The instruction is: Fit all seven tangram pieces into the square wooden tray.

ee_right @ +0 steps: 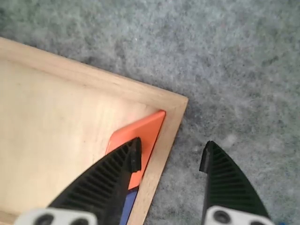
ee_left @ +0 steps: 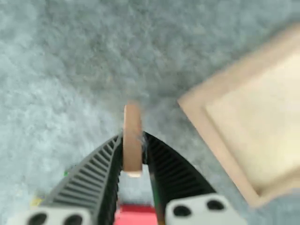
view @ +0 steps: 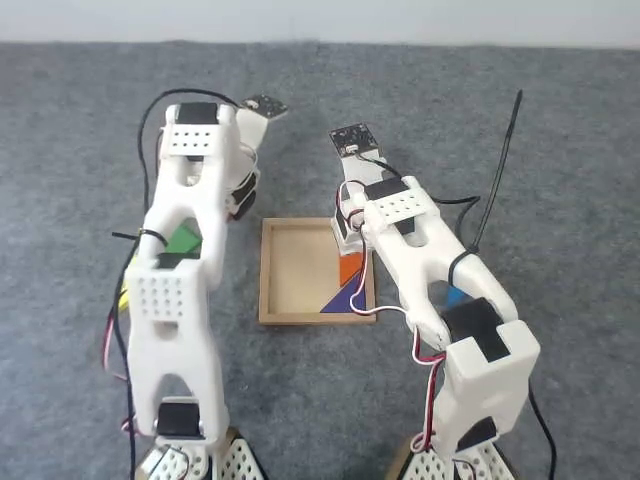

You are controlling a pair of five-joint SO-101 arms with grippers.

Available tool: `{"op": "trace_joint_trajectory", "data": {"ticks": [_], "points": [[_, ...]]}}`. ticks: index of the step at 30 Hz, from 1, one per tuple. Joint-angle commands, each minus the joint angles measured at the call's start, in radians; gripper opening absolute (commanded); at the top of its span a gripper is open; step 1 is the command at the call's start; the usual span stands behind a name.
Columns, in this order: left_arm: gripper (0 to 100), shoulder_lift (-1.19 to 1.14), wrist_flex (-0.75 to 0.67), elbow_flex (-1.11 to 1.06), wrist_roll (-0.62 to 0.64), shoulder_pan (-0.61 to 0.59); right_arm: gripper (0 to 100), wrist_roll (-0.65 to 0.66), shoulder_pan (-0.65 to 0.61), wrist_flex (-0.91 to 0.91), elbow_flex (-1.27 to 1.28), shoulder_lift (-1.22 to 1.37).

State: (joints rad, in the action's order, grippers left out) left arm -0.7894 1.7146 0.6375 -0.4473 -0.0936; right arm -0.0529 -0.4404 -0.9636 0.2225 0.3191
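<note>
Tangram work at square wooden tray [view: 268, 275]
Left hand [ee_left: 132, 138] pinches thin tan wooden piece [ee_left: 132, 119] edge-on; it should lie flat before release. Right hand [ee_right: 171, 157] gapes empty over flat orange piece [ee_right: 140, 133].

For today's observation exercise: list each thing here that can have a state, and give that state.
left gripper: shut on held piece
held piece: gripped, edge-on
right gripper: open
wooden tray: partly filled
orange piece: flat in tray
purple piece: flat in tray

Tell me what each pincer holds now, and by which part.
The left pincer clamps a thin flat piece, seen edge-on, by its two faces; its far end sticks out. The right pincer is open over the tray rim, holding nothing.
</note>
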Motion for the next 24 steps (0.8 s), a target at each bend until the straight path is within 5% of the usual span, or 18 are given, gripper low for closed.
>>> {"op": "trace_joint_trajectory", "data": {"ticks": [1,9,18,24], "points": [[1,0.387,0.008,-0.236,0.002,0.055,22.7,0.012,0.005,-0.018,-0.008,0.018],[1,0.884,-0.382,-0.914,-0.057,0.192,23.0,0.012,0.019,-0.021,-0.003,-0.015],[1,1.366,-0.703,-1.391,-0.063,0.201,23.0,0.011,0.074,-0.090,-0.002,-0.136],[1,1.562,-1.053,-1.722,-0.063,0.212,23.0,0.011,0.073,-0.091,-0.002,-0.145]]}}
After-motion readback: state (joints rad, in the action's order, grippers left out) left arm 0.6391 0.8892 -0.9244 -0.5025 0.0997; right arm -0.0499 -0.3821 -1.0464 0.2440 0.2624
